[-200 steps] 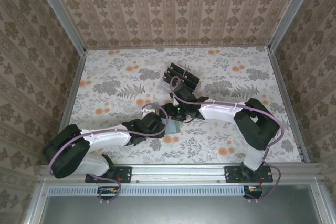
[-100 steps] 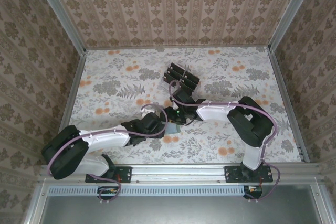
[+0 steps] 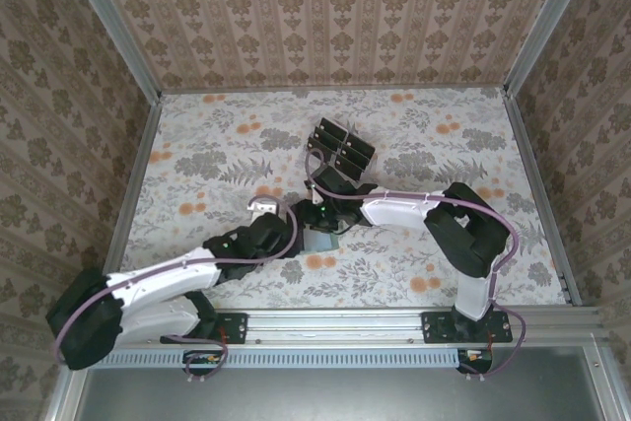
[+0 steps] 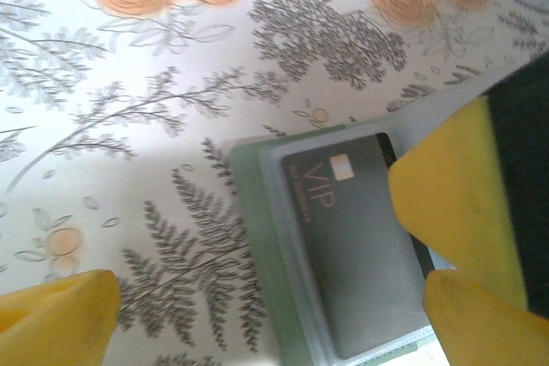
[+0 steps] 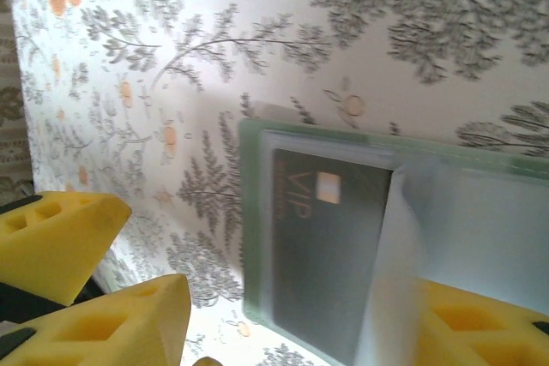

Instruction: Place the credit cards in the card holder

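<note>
Grey-green, the card holder [image 3: 318, 240] lies flat just below the middle of the top view, between the two grippers. Over the last second the left arm has stretched out low toward the lower left corner and the right arm has slid a little leftward. Neither has changed its jaw width. The left gripper [image 4: 266, 327] stands wide apart, clamped on nothing. The right gripper [image 5: 296, 327] is apart too, one pad [image 5: 480, 323] seemingly on the holder's clear pocket. One dark credit card [image 4: 352, 255], marked VIP, sits in that pocket and looks placed. Count: one holder, one seated card, and one rack [image 3: 342, 145] at upper centre, its cards too small to count.
</note>
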